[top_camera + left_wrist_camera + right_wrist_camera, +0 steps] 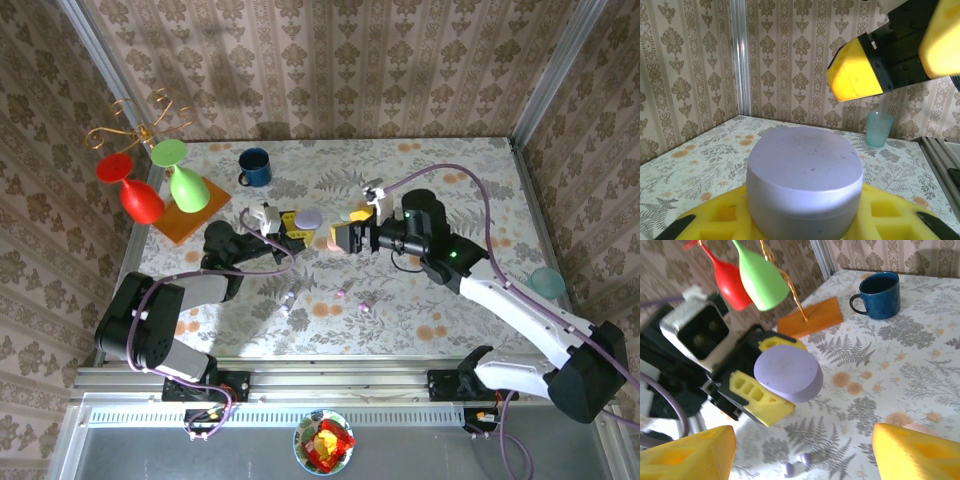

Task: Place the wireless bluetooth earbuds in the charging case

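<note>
Two grippers face each other over the table (pixel 450 330) centre: right gripper (pixel 350 226) spread wide and empty, left gripper (pixel 295 226) clamped on the smooth charging case (pixel 788 372), lid apparently closed, while the earbuds (pixel 363 306) lie loose toward the near edge, tiny, light and slick, so pinch across the body.

1. The top external camera looks steeply down from above and behind the arm bases (pixel 210 385), far enough back to take in the whole table (pixel 400 310).
2. The left wrist camera sits low, very close behind the purple charging case (pixel 805 185), and faces rightward toward the teal cup (pixel 877 128).
3. The right wrist camera looks obliquely down and leftward, toward the blue mug (pixel 879 295).
4. All three views share that case.
</note>
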`<state>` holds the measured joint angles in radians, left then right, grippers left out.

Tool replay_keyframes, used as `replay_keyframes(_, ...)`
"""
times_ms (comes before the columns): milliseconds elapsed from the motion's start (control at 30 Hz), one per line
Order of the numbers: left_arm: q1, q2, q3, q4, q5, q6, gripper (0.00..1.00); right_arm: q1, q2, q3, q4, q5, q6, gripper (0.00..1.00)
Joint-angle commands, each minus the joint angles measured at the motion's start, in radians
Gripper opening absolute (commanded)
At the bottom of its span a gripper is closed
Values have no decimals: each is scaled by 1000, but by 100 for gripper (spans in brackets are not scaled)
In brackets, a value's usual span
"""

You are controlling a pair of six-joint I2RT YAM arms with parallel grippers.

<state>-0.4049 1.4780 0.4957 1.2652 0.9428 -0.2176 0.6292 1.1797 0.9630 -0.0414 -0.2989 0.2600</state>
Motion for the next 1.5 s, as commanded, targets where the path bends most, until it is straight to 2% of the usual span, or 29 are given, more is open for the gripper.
replay_keyframes(0, 5, -9, -10, 30, 13, -25, 32, 47, 53, 64, -49, 160, -219, 73)
replay_keyframes(333, 5, -19, -8, 28, 40, -25, 32, 72, 176, 137, -19, 177, -197, 74)
replay_keyframes(967, 12, -31, -25, 28, 56, -8, 32, 56, 192, 150, 40, 218, -114, 73)
replay_keyframes(1233, 23, -36, -22, 28, 50, -34, 32, 62, 163, 103, 83, 70, -218, 74)
replay_keyframes(1467, 23, -37, -16, 28, 59, -45, 32, 85, 201, 121, 54, 94, -277, 76)
